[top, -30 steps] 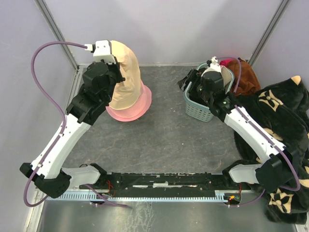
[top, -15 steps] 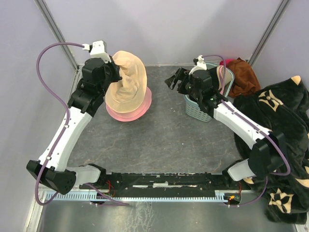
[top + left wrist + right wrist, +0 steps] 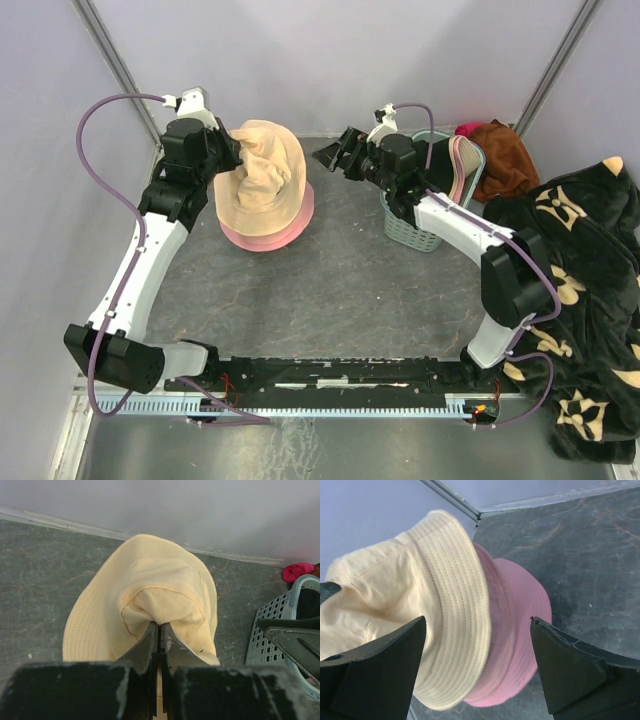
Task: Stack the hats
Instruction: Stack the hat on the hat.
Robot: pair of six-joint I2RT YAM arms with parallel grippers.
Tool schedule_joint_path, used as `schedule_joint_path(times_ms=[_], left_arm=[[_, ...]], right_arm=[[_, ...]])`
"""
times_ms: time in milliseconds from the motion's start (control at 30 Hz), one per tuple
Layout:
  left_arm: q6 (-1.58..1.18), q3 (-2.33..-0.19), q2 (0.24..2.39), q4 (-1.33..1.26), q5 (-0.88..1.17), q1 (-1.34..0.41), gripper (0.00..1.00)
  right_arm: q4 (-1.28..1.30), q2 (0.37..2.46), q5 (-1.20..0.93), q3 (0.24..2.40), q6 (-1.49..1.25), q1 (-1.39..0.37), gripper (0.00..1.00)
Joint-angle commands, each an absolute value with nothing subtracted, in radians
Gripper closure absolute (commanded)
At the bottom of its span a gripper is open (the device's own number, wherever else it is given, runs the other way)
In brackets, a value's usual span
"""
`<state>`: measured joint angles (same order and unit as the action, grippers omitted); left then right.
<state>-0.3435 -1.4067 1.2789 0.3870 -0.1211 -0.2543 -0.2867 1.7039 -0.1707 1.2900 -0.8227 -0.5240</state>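
My left fingers (image 3: pixel 148 642) clamp the beige hat (image 3: pixel 262 175) above the pink hat (image 3: pixel 292 226) at upper left, my right fingers (image 3: pixel 380 655) gape empty, and hats (image 3: pixel 457 165) in the basket (image 3: pixel 405 228) await stacking.

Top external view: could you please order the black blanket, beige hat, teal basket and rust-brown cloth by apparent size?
1. black blanket, largest by far.
2. beige hat.
3. teal basket and rust-brown cloth: these look alike and both are partly hidden, so I leave them unranked.
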Motion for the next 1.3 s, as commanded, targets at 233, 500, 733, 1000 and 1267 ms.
schedule_joint_path(times_ms=[233,500,733,1000,1267], left_arm=[[-0.403,-1.354,1.299,0.328,-0.003,-0.172,0.97],[-0.420,-1.331,1.295,0.314,0.051,-0.151,0.97],[-0.423,-1.317,1.290,0.316,0.071,-0.144,0.97],[-0.436,-1.286,1.281,0.294,0.091,-0.140,0.97],[-0.456,-1.256,1.263,0.275,0.092,-0.137,0.95]], right_arm=[[-0.558,1.887,-0.324,1.402,-0.924,-0.532,0.08],[-0.695,1.990,-0.385,1.424,-1.022,-0.531,0.08],[-0.798,2.038,-0.416,1.433,-1.110,-0.533,0.10],[-0.847,2.065,-0.435,1.431,-1.151,-0.542,0.18],[-0.877,2.079,-0.451,1.416,-1.167,-0.550,0.35]])
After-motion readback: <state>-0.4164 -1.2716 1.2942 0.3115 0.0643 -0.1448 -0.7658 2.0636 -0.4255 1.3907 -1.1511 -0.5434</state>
